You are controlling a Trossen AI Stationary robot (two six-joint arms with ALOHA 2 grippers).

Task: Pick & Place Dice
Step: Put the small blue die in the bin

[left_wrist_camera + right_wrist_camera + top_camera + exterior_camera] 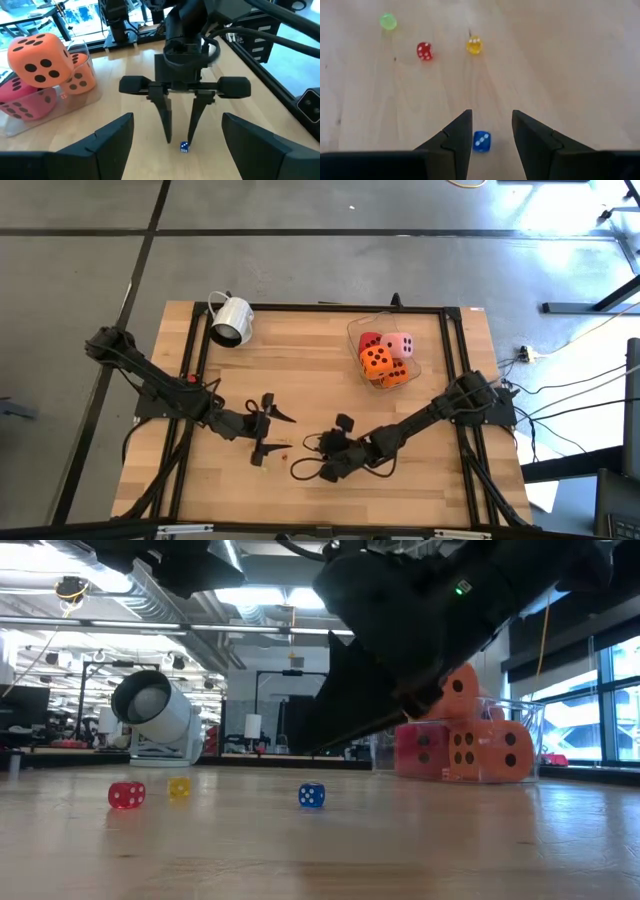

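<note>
While soft foam dice (384, 356) fill a clear tub (352, 330), the right gripper (491, 131) straddles, partly open, a seemingly hard blue die (481, 141).

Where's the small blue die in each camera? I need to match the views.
High: not discernible; hidden under the right gripper.
Low: blue die on the table, centre, right of the tiny red die and yellow one.
Left wrist: bottom centre, below the right gripper's fingertips.
Right wrist: between the open fingers.
Shared landmark: the right gripper.
</note>
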